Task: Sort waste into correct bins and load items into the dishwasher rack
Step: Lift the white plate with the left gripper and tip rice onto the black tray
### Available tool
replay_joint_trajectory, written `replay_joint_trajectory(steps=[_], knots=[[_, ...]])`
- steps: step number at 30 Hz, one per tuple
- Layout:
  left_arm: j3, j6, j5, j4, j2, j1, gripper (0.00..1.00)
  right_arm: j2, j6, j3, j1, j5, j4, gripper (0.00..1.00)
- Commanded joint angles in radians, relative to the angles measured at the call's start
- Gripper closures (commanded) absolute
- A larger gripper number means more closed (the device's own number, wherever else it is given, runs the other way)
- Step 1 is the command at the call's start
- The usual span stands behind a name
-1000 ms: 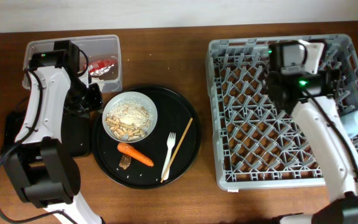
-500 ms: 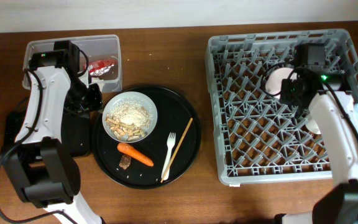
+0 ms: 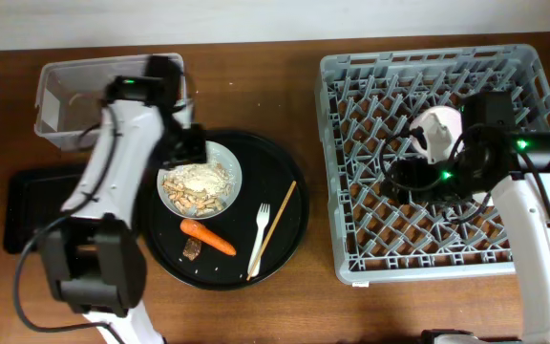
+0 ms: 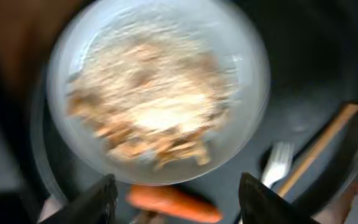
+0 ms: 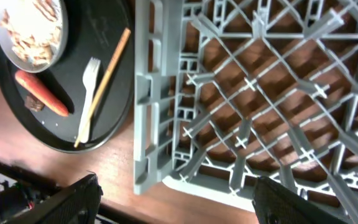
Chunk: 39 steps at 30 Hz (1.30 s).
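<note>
Hovering over the pale grey bowl (image 3: 200, 179) of grainy food scraps (image 4: 148, 106), the left gripper (image 4: 180, 200) shows its fingers spread wide in the wrist view, with nothing between them. We note the bowl sits at the upper left of the round black tray (image 3: 289, 177). The carrot (image 3: 208, 237) and brown morsel (image 3: 192, 250) lie just below it, and the white fork (image 3: 259, 239) and chopsticks (image 3: 277, 222) lie side by side toward the tray's right. The clear tub (image 3: 60, 81) is at the upper left of the overhead frame and the shallow black tray (image 3: 27, 205) at the left edge, both on the desk. At right, the dishwasher rack (image 3: 351, 86) holds a small cream cup (image 3: 439, 134) among the pegs near its upper middle. The right gripper (image 5: 180, 200) hangs over the rack, fingers apart and empty. We judge waste sorting is the step in hand, with the scraps or the carrot the likely target. The next move calls for lowering onto the bowl rim or the carrot, closing, then carrying across to a bin. Which bin takes food we cannot tell.
</note>
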Motion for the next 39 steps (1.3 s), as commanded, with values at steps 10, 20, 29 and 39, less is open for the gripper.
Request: replay_joint_trajectory(steps=[10,20,29,39], knots=[[-0.002,0.001,-0.047,0.085,0.273,-0.305,0.39,-0.005,-0.014,0.002,0.005,0.048,-0.013,0.18],[-0.143,-0.006,-0.110,0.156,0.274,-0.305,0.89,-0.005,-0.014,0.002,0.005,0.049,-0.016,0.18],[-0.005,-0.032,-0.278,-0.023,0.274,-0.306,1.00,-0.005,-0.014,0.002,0.005,0.049,-0.016,0.18],[0.120,-0.142,-0.329,-0.220,0.227,-0.330,1.00,-0.005,-0.014,0.002,0.005,0.049,-0.019,0.18]])
